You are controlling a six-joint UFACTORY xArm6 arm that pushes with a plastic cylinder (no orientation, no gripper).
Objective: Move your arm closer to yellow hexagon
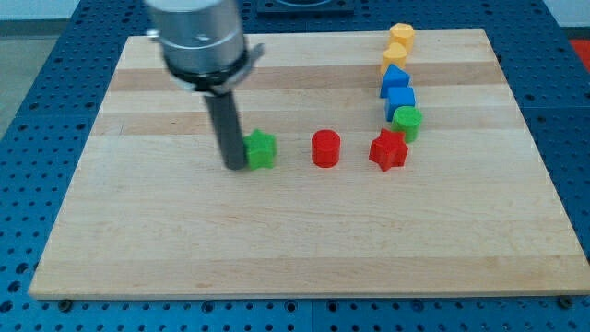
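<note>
The yellow hexagon (401, 36) sits at the view's top right, near the board's far edge. A second yellow block (395, 59) lies just below it. My tip (234, 166) rests on the board left of centre, touching the left side of a green star-like block (261, 148). The tip is far to the left of and below the yellow hexagon. The rod rises from the tip to the arm's grey housing (197, 37) at the view's top.
A red cylinder (325, 148) and a red star (388, 150) lie in a row to the right of the green block. Two blue blocks (395, 80) (400, 100) and a green cylinder (407, 120) form a column under the yellow blocks. The wooden board (138, 240) lies on a blue perforated table.
</note>
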